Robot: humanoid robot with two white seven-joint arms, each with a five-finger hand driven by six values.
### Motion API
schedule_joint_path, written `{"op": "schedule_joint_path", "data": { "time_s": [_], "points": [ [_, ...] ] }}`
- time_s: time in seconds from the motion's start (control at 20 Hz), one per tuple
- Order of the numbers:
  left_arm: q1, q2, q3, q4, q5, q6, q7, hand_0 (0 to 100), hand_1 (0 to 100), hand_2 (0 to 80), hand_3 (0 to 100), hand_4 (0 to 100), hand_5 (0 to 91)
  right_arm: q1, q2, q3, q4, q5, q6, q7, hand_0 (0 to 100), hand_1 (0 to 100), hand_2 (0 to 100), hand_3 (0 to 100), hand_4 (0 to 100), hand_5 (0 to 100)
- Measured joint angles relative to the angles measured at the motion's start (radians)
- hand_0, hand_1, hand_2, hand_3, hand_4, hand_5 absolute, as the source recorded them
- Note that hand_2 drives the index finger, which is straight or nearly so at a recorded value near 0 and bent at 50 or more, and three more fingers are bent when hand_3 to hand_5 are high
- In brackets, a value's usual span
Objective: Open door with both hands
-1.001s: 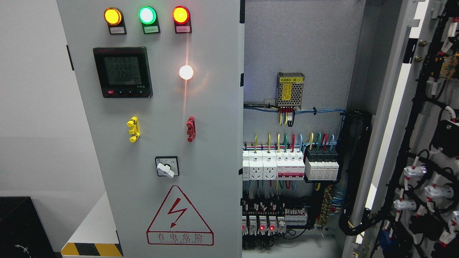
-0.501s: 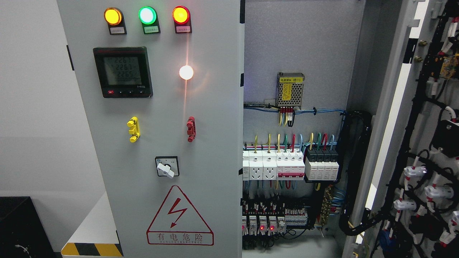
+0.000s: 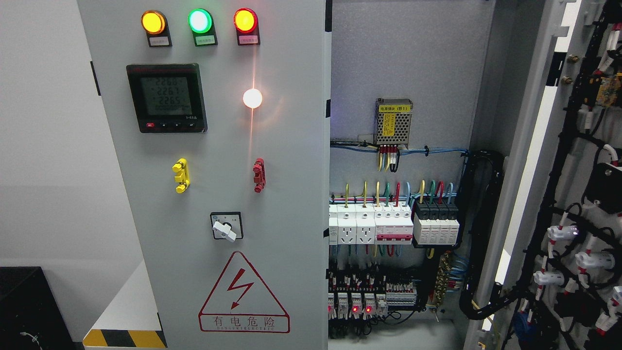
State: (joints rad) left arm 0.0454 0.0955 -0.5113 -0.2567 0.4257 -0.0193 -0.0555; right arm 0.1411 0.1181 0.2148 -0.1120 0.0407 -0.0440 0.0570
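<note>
Neither hand in view — no arm enters from the lower left or lower right, so whether the fingers are spread, pressed together or pinching anything cannot be told.

Right door (image 3: 573, 194) swung wide at the right edge of the frame, its inner face showing, thick with black cable looms (image 3: 568, 146) and white connectors (image 3: 563, 233). Left door (image 3: 214, 194) fills the centre-left and looks closed or nearly so; it carries three lit lamps (image 3: 200, 20) across the top, a digital meter (image 3: 166, 97), a yellow handle (image 3: 181, 175), a red handle (image 3: 259, 175), a rotary switch (image 3: 224, 227) and a shock-warning triangle (image 3: 243, 291). Between the doors, the open bay: breakers (image 3: 374, 226), power supply (image 3: 393, 122), small red indicators low down.

Judged risks:
- Cabinet appears live. A hand reaching for the left door's free edge could stray into the exposed wiring just beside it.
- A grab aimed at a handle may knock the rotary switch below.
- Coming in blind from off-frame, an arm could snag the looms on the open door.
</note>
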Motion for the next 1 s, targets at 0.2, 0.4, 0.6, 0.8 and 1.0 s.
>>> {"op": "schedule_joint_path", "data": {
  "time_s": [0.2,0.4,0.6,0.8,1.0],
  "points": [
    [0.000,-0.030,0.071,0.080,-0.081,0.000,0.011,0,0,0.0,0,0,0.0,0.000,0.000,0.000,0.000,0.000,0.000,0.000,19,0,0,0,0,0],
    [0.000,-0.049,0.128,0.133,-0.121,0.000,0.052,0,0,0.0,0,0,0.0,0.000,0.000,-0.001,-0.007,-0.001,0.000,0.000,19,0,0,0,0,0],
    [-0.004,-0.070,0.180,0.185,-0.149,0.000,0.100,0,0,0.0,0,0,0.0,0.001,-0.001,-0.002,-0.035,-0.002,0.000,0.000,19,0,0,0,0,0],
    [-0.006,-0.085,0.219,0.222,-0.164,0.002,0.115,0,0,0.0,0,0,0.0,0.023,-0.005,-0.003,-0.083,-0.002,0.000,0.000,19,0,0,0,0,0],
    [-0.005,-0.096,0.249,0.249,-0.171,0.005,0.155,0,0,0.0,0,0,0.0,0.074,-0.009,-0.004,-0.222,-0.003,0.000,0.000,19,0,0,0,0,0]
  ]
}}
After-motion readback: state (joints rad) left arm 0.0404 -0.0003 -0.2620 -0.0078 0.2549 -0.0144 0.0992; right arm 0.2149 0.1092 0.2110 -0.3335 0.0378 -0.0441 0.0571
